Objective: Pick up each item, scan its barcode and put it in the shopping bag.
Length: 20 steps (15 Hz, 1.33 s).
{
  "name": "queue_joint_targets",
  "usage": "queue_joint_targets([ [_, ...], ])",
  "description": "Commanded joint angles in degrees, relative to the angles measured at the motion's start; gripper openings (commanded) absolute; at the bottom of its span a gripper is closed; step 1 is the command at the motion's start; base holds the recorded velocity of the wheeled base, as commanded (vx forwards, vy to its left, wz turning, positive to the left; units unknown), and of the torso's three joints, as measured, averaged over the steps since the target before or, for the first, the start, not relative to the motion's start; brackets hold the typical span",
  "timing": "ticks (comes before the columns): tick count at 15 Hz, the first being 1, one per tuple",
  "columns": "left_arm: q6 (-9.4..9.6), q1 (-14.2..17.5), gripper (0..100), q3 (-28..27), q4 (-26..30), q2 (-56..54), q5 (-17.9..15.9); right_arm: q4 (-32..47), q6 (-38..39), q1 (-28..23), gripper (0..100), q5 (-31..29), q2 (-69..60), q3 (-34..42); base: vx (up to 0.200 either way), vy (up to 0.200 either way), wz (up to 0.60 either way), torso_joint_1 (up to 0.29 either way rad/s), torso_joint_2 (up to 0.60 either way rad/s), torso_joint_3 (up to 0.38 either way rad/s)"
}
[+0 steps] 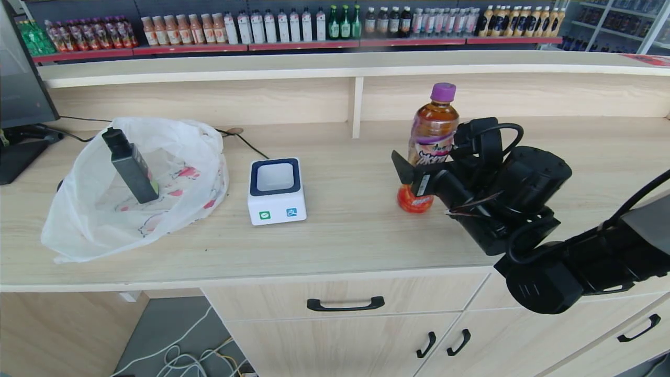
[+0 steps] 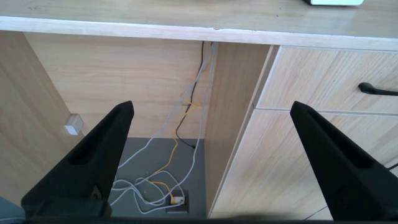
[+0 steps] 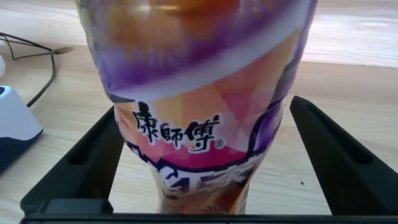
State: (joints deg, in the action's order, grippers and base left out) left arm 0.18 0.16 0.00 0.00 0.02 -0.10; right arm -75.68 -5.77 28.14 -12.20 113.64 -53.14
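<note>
A tea bottle [image 1: 434, 125] with a purple cap and amber drink stands upright on the wooden counter, right of centre. My right gripper [image 1: 419, 175] is open, with one finger on either side of the bottle's lower half. In the right wrist view the bottle [image 3: 199, 74] sits between the two fingers, with a thin gap showing at one of them. A white shopping bag [image 1: 84, 220] lies open at the left, and a dark grey item [image 1: 131, 167] leans inside it. Between bag and bottle sits the white and blue scanner [image 1: 276, 191]. My left gripper [image 2: 211, 109] hangs open in front of the counter edge.
A monitor [image 1: 21, 68] stands at the far left, and a cable [image 1: 251, 144] runs behind the scanner. A raised back ledge with a divider [image 1: 356, 104] bounds the counter. Drawers with black handles [image 1: 345, 303] sit below. Loose cables [image 2: 155, 180] lie on the floor.
</note>
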Motion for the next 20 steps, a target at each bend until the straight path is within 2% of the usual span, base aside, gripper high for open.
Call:
queue_joint_targets([
  [1,-0.09,0.02,100,0.0,0.0,-0.02,0.01,0.27,0.67,-0.01,100,-0.01,0.35,-0.47,0.0,0.0,0.0,0.0,0.0,0.0],
  [13,-0.01,0.02,100,0.0,0.0,-0.02,0.01,2.91,1.81,0.08,100,0.78,0.44,-3.2,0.0,0.0,0.0,0.0,0.0,0.0],
  [14,-0.01,0.02,100,0.0,0.0,-0.02,0.01,2.82,1.81,-0.01,0,0.78,0.44,-3.2,0.0,0.0,0.0,0.0,0.0,0.0],
  [20,-0.01,0.02,100,0.0,0.0,-0.02,0.01,2.73,1.9,0.08,0,0.78,0.27,-3.73,0.0,0.0,0.0,0.0,0.0,0.0],
])
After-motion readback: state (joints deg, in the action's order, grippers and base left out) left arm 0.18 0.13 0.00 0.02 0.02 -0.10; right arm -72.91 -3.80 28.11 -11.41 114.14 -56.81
